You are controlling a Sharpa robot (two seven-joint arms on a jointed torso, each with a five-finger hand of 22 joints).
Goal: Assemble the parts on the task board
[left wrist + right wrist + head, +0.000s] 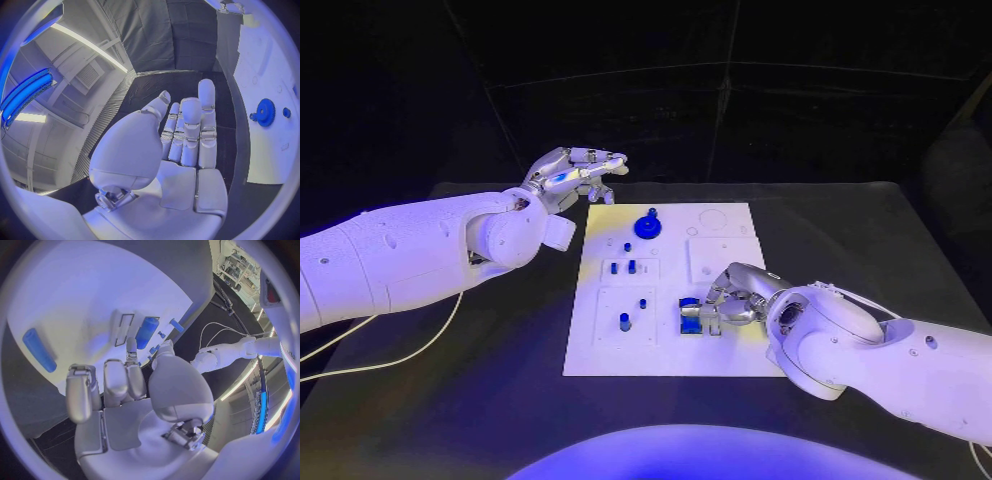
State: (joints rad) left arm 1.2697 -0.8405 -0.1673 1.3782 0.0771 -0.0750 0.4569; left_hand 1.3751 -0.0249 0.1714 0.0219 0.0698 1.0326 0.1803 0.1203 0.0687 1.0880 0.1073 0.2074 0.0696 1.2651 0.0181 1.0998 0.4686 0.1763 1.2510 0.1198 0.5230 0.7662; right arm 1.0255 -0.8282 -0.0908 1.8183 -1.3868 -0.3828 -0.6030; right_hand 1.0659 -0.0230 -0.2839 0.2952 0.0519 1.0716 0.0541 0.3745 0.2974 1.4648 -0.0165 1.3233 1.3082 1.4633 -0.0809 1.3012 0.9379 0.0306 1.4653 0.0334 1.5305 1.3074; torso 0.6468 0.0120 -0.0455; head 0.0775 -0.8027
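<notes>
While my left robot hand (574, 172) hovers with fingers apart, holding nothing, the blue gear (648, 224) stands on the task board (733, 345) just beside it. My right robot hand (730, 300) is over the board's right side, fingers at a blue part (689, 303); I cannot tell whether it grips.

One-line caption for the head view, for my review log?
Right hand works at a blue part on the white task board; left hand hovers empty beyond the board's far left corner.

place: robotics lab | cues: black curtained backdrop (733, 90); ceiling strip lights (28, 92); black table (473, 400)
</notes>
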